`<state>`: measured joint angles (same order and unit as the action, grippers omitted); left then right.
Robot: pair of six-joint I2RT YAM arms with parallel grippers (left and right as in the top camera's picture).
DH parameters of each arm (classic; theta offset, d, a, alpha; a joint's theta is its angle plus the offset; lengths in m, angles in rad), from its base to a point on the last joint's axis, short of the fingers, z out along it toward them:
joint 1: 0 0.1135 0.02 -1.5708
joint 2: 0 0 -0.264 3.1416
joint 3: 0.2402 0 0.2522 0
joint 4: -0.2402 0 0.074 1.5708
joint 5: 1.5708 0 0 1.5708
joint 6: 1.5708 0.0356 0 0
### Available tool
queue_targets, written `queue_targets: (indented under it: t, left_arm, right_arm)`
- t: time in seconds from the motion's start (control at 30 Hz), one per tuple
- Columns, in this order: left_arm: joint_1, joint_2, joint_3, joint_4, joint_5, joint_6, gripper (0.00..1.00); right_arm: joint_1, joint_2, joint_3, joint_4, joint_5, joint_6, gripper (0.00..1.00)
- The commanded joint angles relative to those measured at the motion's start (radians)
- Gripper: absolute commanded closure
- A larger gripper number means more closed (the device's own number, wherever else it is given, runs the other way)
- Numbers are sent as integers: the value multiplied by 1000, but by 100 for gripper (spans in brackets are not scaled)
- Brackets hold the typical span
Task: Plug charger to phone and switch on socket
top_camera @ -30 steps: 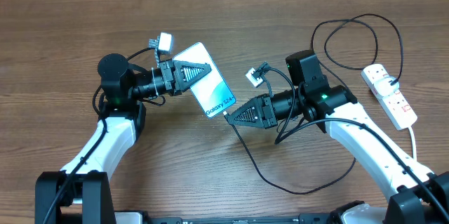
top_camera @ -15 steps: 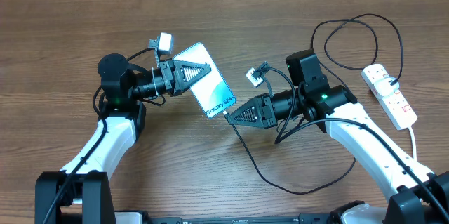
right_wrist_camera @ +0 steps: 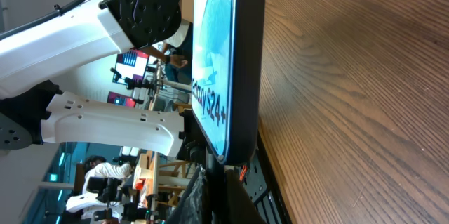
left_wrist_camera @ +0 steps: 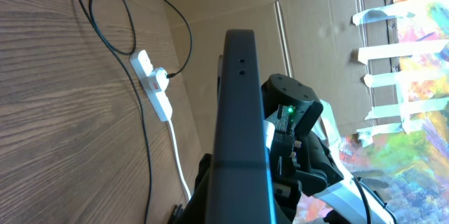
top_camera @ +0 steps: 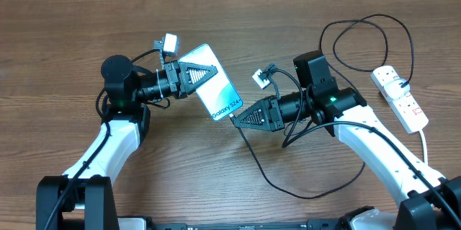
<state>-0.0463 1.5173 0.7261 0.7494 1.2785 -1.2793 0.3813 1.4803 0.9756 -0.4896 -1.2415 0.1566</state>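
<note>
Both grippers you're seeing clamping: left gripper [top_camera: 207, 72] pinching phone [top_camera: 220, 93] at its 10 o'clock end, right gripper [top_camera: 237, 120] pressing charger [top_camera: 266, 176] plug at phone's 5 o'clock end; socket [top_camera: 400, 99] lying at 3 o'clock.

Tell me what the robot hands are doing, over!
Left gripper shut on phone. Right gripper shut on charger, plug end at phone's bottom edge; can't tell if it's in. Socket not touched yet. Nothing in the way.
</note>
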Motion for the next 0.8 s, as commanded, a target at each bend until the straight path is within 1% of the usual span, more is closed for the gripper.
queue_targets:
  t: [0.0, 0.3, 0.6, 0.7, 0.77]
  left_arm:
    - [-21, -1, 24, 11, 29, 18, 96]
    - [-34, -1, 24, 10, 43, 84, 96]
    - [-34, -1, 24, 10, 65, 91, 96]
    - [-43, -1, 24, 10, 78, 112, 96]
    - [-56, -1, 24, 10, 91, 126, 96]
  right_arm:
    - [5, -2, -1, 14, 2, 1, 96]
    - [5, -2, -1, 24, -18, 0, 96]
    - [5, -2, -1, 44, -16, 0, 96]
    - [5, -2, -1, 81, -16, 2, 96]
    - [5, -2, -1, 114, -16, 28, 96]
